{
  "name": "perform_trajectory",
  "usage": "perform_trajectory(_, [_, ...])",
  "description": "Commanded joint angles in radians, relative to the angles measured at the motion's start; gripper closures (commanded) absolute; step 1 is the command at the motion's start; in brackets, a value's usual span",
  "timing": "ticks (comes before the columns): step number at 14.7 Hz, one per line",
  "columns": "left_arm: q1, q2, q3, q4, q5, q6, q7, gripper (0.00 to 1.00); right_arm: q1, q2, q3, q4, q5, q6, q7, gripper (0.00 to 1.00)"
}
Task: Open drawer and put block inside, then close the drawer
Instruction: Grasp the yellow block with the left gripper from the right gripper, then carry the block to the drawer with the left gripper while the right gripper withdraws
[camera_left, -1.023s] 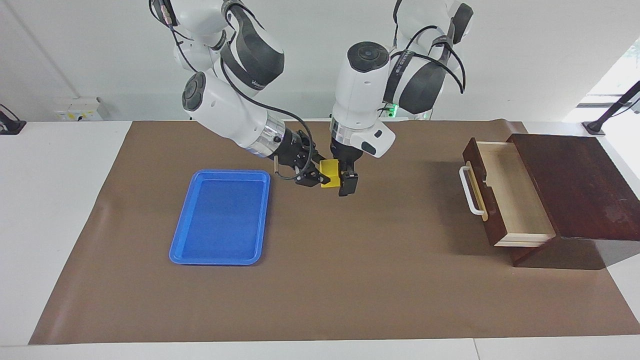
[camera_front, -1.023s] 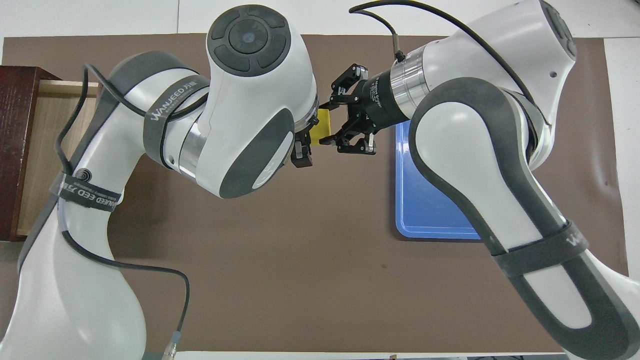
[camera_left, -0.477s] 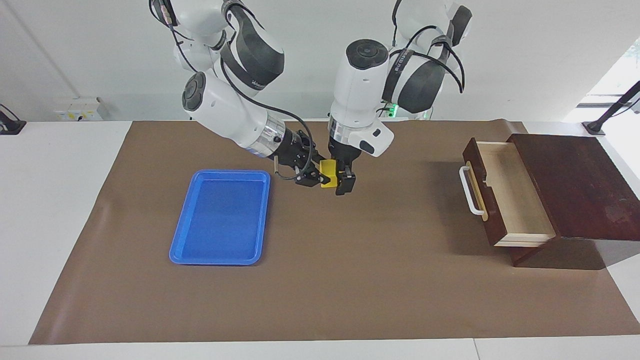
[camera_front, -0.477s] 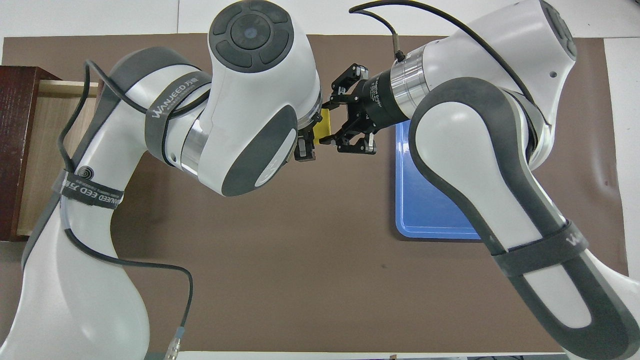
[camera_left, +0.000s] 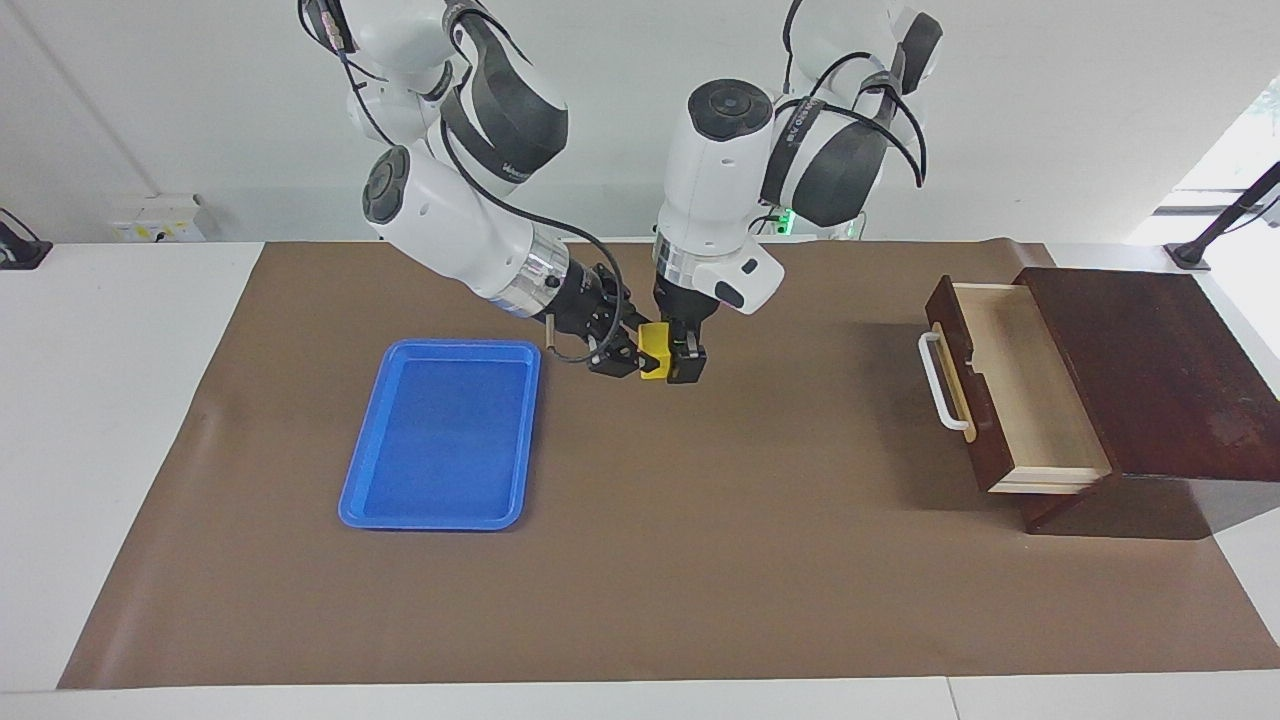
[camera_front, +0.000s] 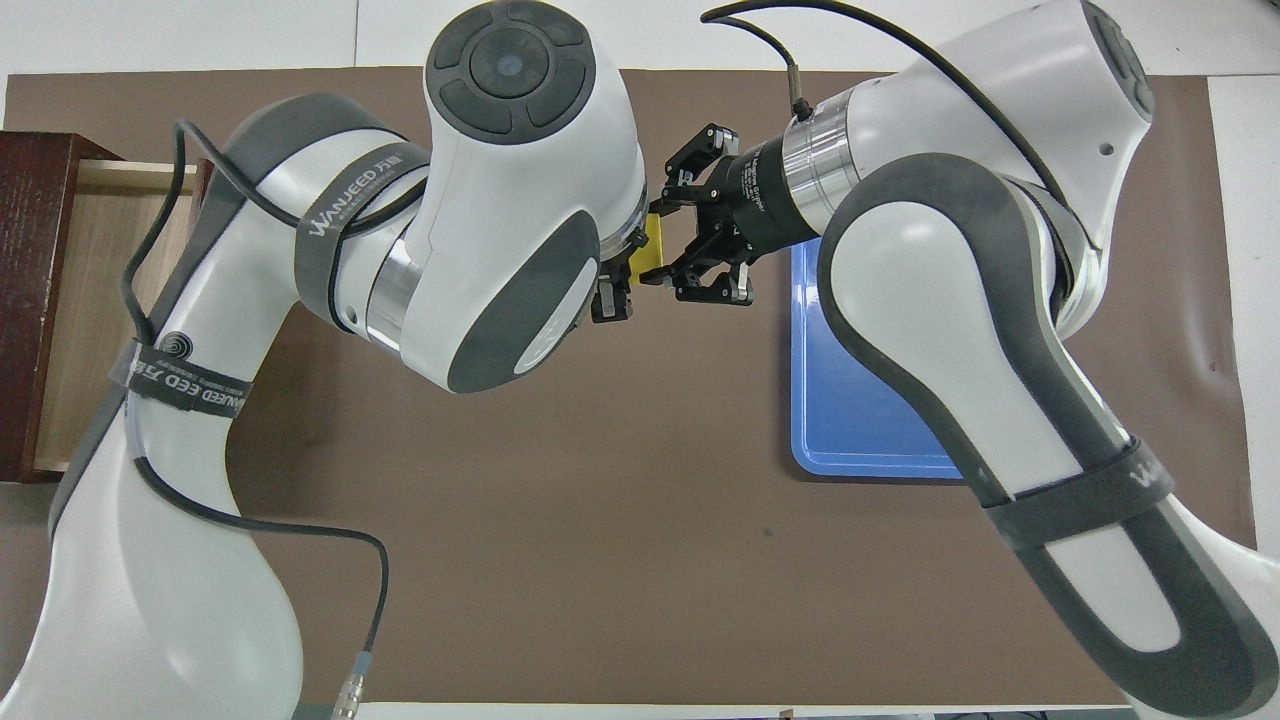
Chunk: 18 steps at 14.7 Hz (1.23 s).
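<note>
Dark brown wooden drawer (camera_left: 1010, 385), pale inside, stands pulled open at 3 o'clock in the facing view. Small bright yellow cube block (camera_left: 653, 351): held mid-air at centre; seemingly rigid, light, smooth; grip flat faces. Right gripper (camera_left: 622, 350) clamps it; left gripper (camera_left: 682, 362) straddles it, closure unclear.

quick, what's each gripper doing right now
Left gripper: at the small yellow cube above the brown mat, grip cannot be told.
Right gripper: shut on the cube.
</note>
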Motion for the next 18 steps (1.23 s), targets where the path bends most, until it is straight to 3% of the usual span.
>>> perform_trajectory(1, [-0.012, 0.027, 0.019, 0.049, -0.015, -0.024, -0.019, 1.0, -0.001, -0.004, 0.004, -0.002, 0.016, 0.004, 0.022, 1.0])
perform_trajectory(4, [-0.011, 0.027, 0.019, 0.049, -0.015, -0.013, -0.019, 1.0, -0.001, -0.004, 0.004, -0.002, 0.018, 0.004, 0.029, 1.0])
perform_trajectory(5, [-0.008, 0.027, 0.019, 0.049, -0.016, -0.01, -0.019, 1.0, 0.001, -0.004, 0.003, 0.001, 0.018, 0.005, 0.051, 0.13])
perform_trajectory(6, [-0.006, 0.027, 0.019, 0.049, -0.016, -0.009, -0.019, 1.0, -0.002, -0.004, 0.003, 0.004, 0.018, 0.004, 0.064, 0.0])
perform_trajectory(11, [0.0, 0.027, 0.021, 0.048, -0.004, -0.016, -0.005, 1.0, -0.013, -0.003, 0.003, 0.007, 0.02, 0.001, 0.064, 0.0])
perform_trajectory(14, [0.005, 0.021, 0.024, 0.046, 0.007, -0.076, 0.103, 1.0, -0.028, -0.003, -0.007, 0.014, 0.006, -0.011, 0.064, 0.0])
perform_trajectory(18, [0.074, 0.013, 0.044, 0.045, 0.028, -0.142, 0.228, 1.0, -0.146, -0.01, -0.011, 0.016, -0.066, -0.071, -0.081, 0.0])
